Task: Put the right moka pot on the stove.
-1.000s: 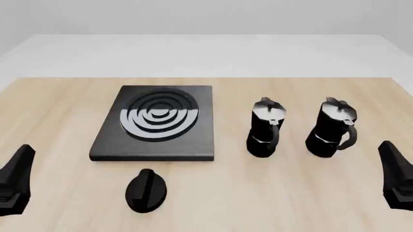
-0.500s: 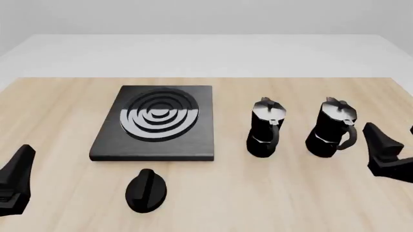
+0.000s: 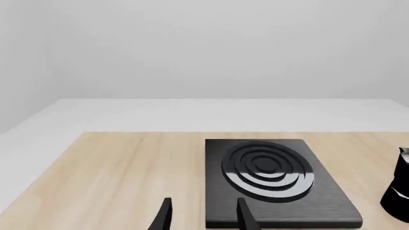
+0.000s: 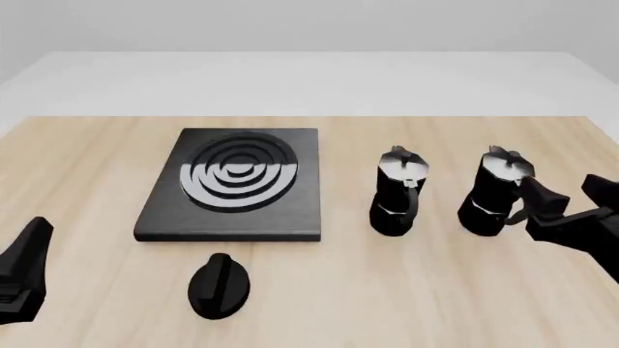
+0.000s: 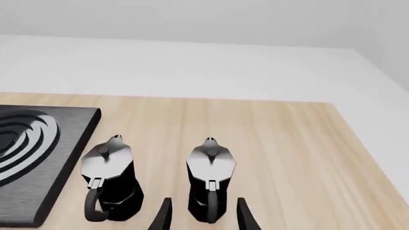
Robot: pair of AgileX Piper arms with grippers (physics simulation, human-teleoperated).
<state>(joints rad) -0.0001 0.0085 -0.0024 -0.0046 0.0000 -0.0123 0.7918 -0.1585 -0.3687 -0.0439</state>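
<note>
The right moka pot [image 4: 497, 191] stands upright on the wooden table, black with a silvery lid, its curved handle toward me. The right wrist view shows the right moka pot [image 5: 211, 178] just ahead of the finger gap. My right gripper [image 4: 562, 190] is open, low over the table and close beside the pot's handle, holding nothing. The stove [image 4: 232, 183], a flat black slab with glossy rings, lies left of centre with nothing on it. My left gripper [image 4: 25, 270] is at the near left corner. In the left wrist view the left gripper [image 3: 203, 216] is open and faces the stove [image 3: 268, 168].
A second, near-identical moka pot [image 4: 396, 193] stands between the stove and the right pot, about a pot's width from it. A small black round knob [image 4: 219, 285] lies in front of the stove. The table's right edge [image 5: 357, 143] runs near the right pot.
My right gripper has swung in from the near right edge, moving left and forward until it is next to the right pot's handle. The left arm and all objects stayed still.
</note>
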